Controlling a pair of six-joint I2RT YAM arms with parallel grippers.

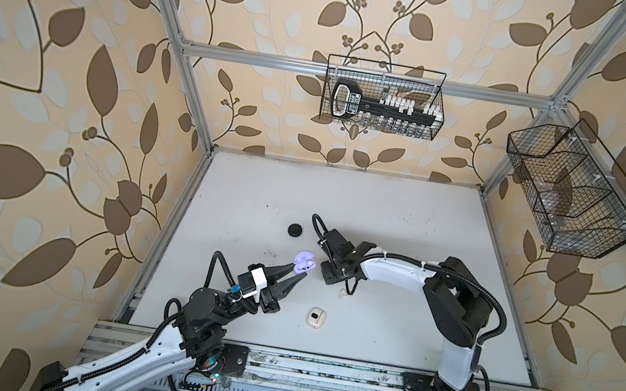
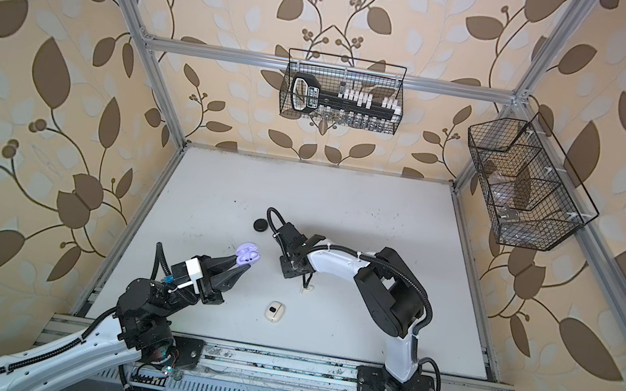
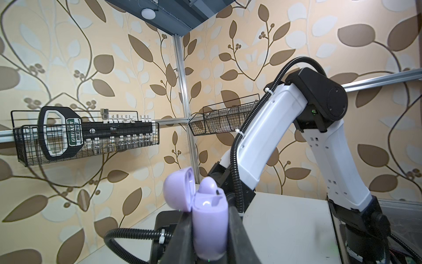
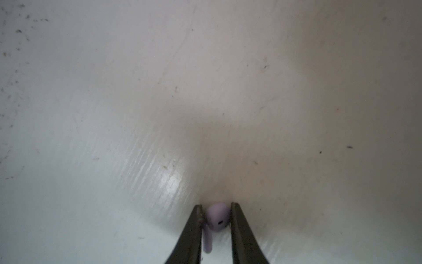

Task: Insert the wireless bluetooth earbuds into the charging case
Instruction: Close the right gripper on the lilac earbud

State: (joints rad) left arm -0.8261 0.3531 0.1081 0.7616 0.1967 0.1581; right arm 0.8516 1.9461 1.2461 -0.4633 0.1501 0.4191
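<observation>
Leaf-print wallpaper (image 1: 46,81) is closing in the cell on every side. Two wire baskets are hanging on the frame: a back basket (image 1: 380,127) carrying a tool set and a side basket (image 1: 573,239). Below them the white table (image 1: 384,215) is lying scuffed and mostly bare.

Left arm: I am holding it raised over the middle of the table. The left gripper (image 1: 297,273) is clamping the lavender case (image 3: 210,224) by its body, with the lid (image 3: 178,189) swung open. The wrist view is showing a seated earbud (image 3: 207,185) already sitting in its slot. The slot beside it is looking empty.

Right arm: I am reaching it down to the table, near the lifted case. The right gripper (image 4: 216,206) is pointing at the surface. Its two fingers are closing on the second lavender earbud (image 4: 218,217), one on each side of the head and as good as touching it. That earbud is lying on the table with its stem along one finger, not lifted.

Other items: a cream case (image 1: 313,317) is lying near the front between the arms, with a dark patch on top. A black case (image 1: 297,230) is sitting further back, shut as far as I can tell. A cream earbud is lying loose near the right gripper. No black earbuds are showing loose, so I cannot tell whether that pair is stowed.

Progress, my judgement: the lavender pair is half done. Left to do: lift this earbud, carry it across and seat it in the free slot.
</observation>
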